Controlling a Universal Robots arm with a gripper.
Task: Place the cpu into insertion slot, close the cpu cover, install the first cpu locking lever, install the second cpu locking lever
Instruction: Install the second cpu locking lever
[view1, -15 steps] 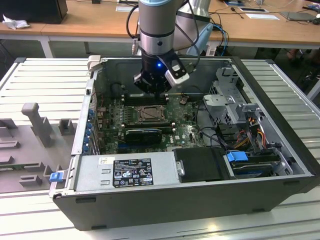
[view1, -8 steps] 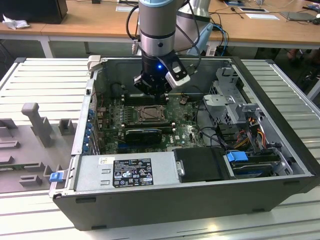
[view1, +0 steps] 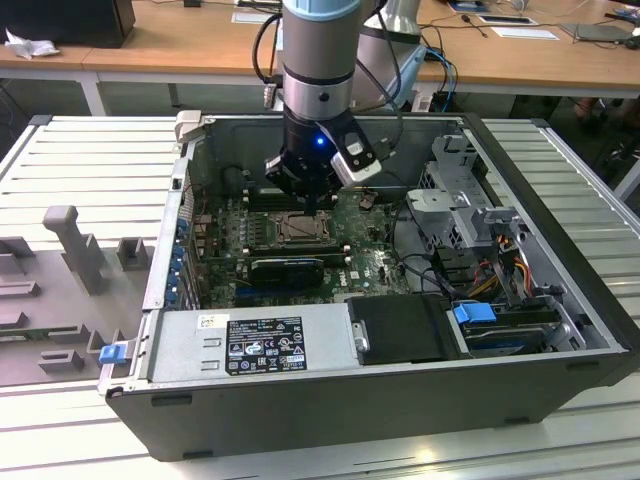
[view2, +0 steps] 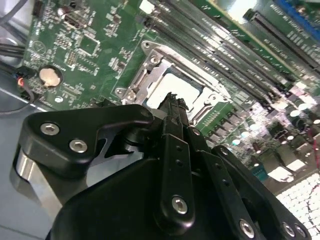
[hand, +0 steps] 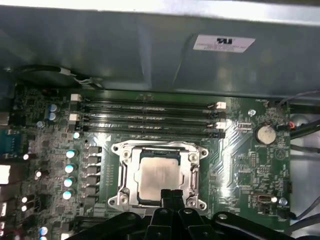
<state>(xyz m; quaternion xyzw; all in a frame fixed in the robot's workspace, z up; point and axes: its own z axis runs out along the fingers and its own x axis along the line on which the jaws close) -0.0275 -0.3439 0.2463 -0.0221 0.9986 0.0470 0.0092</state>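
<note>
In the exterior view, the gripper (view1: 318, 200) is seen lowered into an open computer case (view1: 560, 330) that lies on a slatted metal table (view1: 90, 150), directly above the insertion slot (view1: 297, 229). The power supply (view1: 260, 345) at the near edge of the case carries a black-and-white label (its print is not repeated here), and a blue latch (view1: 113, 352) is seen at one corner. A wooden desk (view1: 200, 40) runs behind.

What is not given by that view is supplied by the first wrist view: the cpu (hand: 159, 174) is shown seated in the insertion slot (hand: 197, 150), its pale square face framed by the cpu cover (hand: 125, 175), which appears to lie flat around it. Four memory slots (hand: 150, 120) run beside the socket, a coin cell (hand: 265, 133) sits on the green motherboard (hand: 240, 165), and a white sticker (hand: 223, 43) is fixed to the case wall (too blurred to be read).

In both wrist views the fingertips (hand: 171, 196) are seen pressed together with no gap between them, and nothing is held. In the second wrist view the closed gripper (view2: 176, 102) is poised at the edge of the socket frame (view2: 150, 55); whether it touches cannot be told.
</note>
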